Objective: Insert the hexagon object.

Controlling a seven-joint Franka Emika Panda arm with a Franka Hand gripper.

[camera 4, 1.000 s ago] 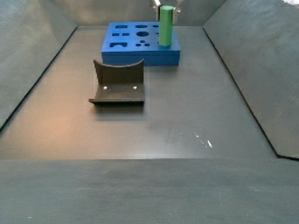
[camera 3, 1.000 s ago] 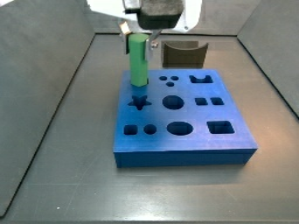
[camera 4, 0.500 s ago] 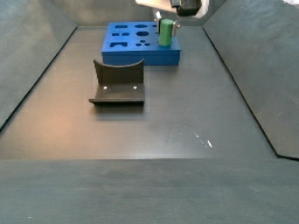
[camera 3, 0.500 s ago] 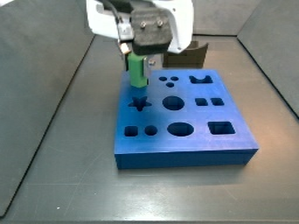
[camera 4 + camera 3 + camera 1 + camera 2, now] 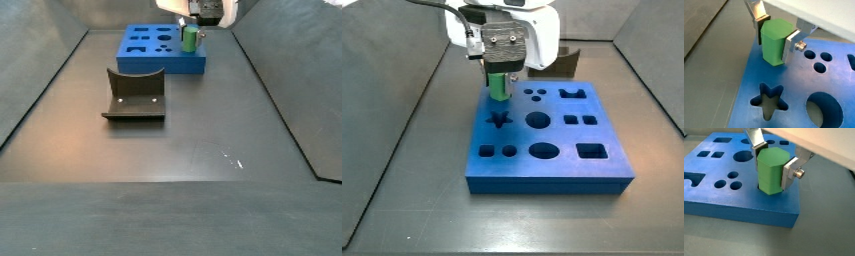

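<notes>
— Wrist views both give us the gripper (image 5: 776, 34) clamped on the hexagon object (image 5: 774, 42), silver fingers (image 5: 789, 172) pressed to its flat sides. Where does the peg sit on the blue block (image 5: 549, 135)?

— Upright at the block's edge, lower end inside a hole beside the star-shaped hole (image 5: 769, 99). Against a second ago, we see the gripper (image 5: 500, 72) has dropped toward the block, and less green shows above it. The dark brown curved piece (image 5: 135, 95) stays on the tabletop (image 5: 187, 160), well apart from the block.

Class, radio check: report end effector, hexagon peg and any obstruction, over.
End effector shut on green hexagon peg, over blue block corner. Peg upright, lower end sunk in block. Nothing obstructing.
</notes>
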